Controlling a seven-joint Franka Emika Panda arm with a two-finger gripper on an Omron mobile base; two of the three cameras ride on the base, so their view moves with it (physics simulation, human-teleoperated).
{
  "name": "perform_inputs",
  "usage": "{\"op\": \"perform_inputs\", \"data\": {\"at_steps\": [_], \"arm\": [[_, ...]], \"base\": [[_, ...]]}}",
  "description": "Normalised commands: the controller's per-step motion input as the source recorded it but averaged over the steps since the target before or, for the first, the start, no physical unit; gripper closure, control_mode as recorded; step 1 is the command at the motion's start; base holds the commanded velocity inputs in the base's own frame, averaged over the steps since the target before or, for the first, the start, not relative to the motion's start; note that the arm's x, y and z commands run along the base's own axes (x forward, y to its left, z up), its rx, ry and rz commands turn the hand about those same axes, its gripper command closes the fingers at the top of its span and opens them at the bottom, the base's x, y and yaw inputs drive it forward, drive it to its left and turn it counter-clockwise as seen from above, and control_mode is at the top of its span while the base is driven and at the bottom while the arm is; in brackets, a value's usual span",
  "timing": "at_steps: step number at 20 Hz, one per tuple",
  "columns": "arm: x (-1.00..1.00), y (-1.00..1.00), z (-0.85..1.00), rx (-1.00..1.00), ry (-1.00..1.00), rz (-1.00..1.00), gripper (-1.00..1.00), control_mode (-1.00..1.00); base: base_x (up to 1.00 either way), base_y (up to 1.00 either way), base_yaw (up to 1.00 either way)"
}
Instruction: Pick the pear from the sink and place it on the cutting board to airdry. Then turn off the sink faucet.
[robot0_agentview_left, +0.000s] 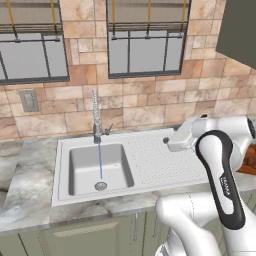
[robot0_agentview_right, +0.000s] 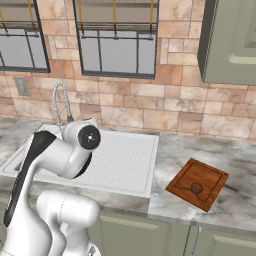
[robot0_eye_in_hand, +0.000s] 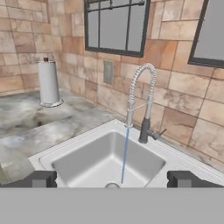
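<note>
Pear: it sits on the board (robot0_agentview_right: 198, 184), near the middle – a small brown fruit (robot0_agentview_right: 196, 188) well apart from the sink (robot0_agentview_left: 150, 157). The first half of the task looks done.

Water: a thin blue stream (robot0_agentview_left: 100, 159) runs from the faucet (robot0_agentview_left: 96, 116) straight down to the drain (robot0_agentview_left: 100, 186), so the tap is not yet off.

Risk – missed lever: the lever (robot0_eye_in_hand: 158, 134) is a small thin stub low on the faucet's side; an approach a little off line would pass beside it or push the spring neck instead, and the water would go on running.

Risk – wrong direction: from these views I cannot tell which way the lever must swing; a push the wrong way could leave the flow as it is.

Risk – collision: the arm's wrist and hand hang over the drainboard, near the faucet; a wide swing could knock the tap.

Hand: the gripper (robot0_eye_in_hand: 113, 179) has its fingers spread wide and nothing between them.

Pose: the arm is folded over the drainboard, and the hand looks across the basin at the faucet, tilted downward and aimed a little below the lever.
</note>
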Motion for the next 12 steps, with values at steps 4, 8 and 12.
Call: {"op": "perform_inputs", "data": {"at_steps": [4, 8, 12], "arm": [[0.13, 0.1, -0.36, 0.0, 0.0, 0.0, -1.0, -1.0], [0.32, 0.25, -0.2, 0.02, 0.01, 0.0, -1.0, -1.0], [0.18, 0.06, -0.01, 0.04, 0.0, 0.0, -1.0, -1.0]], "base": [[0.0, 0.0, 0.0], [0.0, 0.0, 0.0], [0.0, 0.0, 0.0]]}}
